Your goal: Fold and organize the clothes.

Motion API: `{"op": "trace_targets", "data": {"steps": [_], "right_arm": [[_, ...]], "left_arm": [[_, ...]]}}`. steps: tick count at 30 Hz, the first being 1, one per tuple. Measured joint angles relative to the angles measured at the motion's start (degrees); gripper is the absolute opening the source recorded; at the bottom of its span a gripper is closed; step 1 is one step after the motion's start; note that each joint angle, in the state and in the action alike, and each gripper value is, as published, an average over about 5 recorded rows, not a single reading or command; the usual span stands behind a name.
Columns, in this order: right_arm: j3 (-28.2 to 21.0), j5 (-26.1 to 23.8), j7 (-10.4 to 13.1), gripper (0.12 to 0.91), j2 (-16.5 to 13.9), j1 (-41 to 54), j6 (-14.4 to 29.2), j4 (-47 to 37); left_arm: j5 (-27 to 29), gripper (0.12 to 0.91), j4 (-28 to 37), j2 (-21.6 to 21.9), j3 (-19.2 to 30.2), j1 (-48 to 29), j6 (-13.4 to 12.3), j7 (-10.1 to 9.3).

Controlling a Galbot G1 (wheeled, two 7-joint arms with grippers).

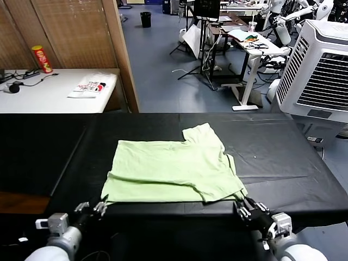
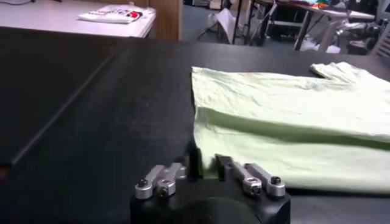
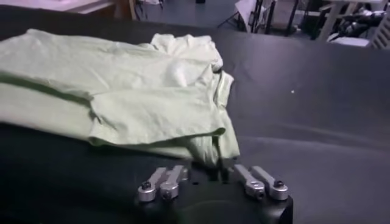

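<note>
The shirt (image 1: pixel 173 168) lies folded on the black table (image 1: pixel 283 163), a flat pale green band with one sleeve sticking out toward the far side. Both arms sit low at the near edge. The left gripper (image 1: pixel 92 208) is at the shirt's near left corner, its fingers (image 2: pixel 234 170) spread apart with the hem just ahead of them; nothing is pinched. The right gripper (image 1: pixel 247 209) sits at the near right corner, jaws likewise parted, the bunched corner of cloth lying right at its tips but loose. Far beyond the left gripper, on a white table (image 1: pixel 49 98), rest a packet (image 1: pixel 91 86) and a red can (image 1: pixel 42 58).
</note>
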Motion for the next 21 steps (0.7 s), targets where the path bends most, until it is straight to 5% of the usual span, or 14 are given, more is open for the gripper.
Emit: {"op": "trace_targets", "data": {"steps": [3,11,21], "right_arm": [[-0.97,1.54,2.0,0.797,-0.2,4.62,0.15,-1.58],[-8.04,3.6,7.73,0.798,1.16,25.55,-1.38,-15.39],[-18.93,3.3,9.05,0.798,5.5,49.18,-2.48,-39.39]], "left_arm": [[-2.47,0.784,-0.27,0.64,-0.61,-1.62,0.07,-0.94],[-7.04,0.798,6.21,3.91,2.12,-14.52,0.2,-1.08],[-9.11,0.798,25.14,7.38,12.68,-37.6,2.13,-1.61]]}}
